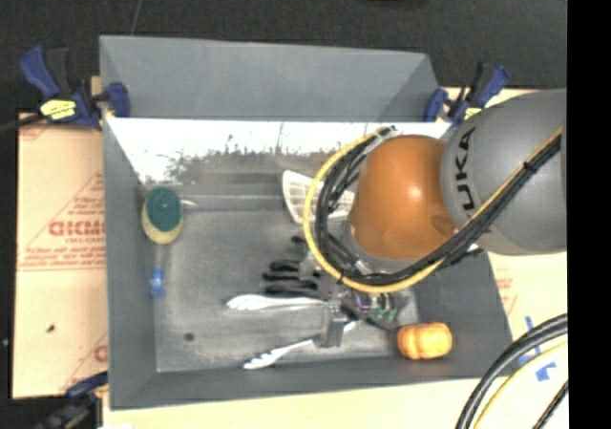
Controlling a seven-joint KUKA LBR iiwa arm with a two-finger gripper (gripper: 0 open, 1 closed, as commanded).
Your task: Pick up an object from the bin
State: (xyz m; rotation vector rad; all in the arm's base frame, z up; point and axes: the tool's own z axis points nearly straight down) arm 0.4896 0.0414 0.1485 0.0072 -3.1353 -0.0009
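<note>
- Grey metal bin (pixel 129 265): holds a few scattered things on its floor.
- Round yellow thing with a teal top (pixel 162 215): lies by the left wall; a small blue piece (pixel 156 281) lies just below it in the view.
- Upper white plastic utensil (pixel 272 303): lies mid-floor, long axis running left to right; a black thing (pixel 286 272) lies just behind it.
- Lower white plastic utensil (pixel 282 353): lies near the front wall, long axis left to right and slightly tilted. Its left end points toward the front-left corner and its right end reaches under the end effector.
- End effector (pixel 336 326): sits low over that utensil's right end, below the orange wrist cover (pixel 401 198); whether it is open or closed, or has hold of anything, cannot be told.
- Small orange rounded thing (pixel 423 341): lies near the front-right corner, apart from the utensils.
</note>
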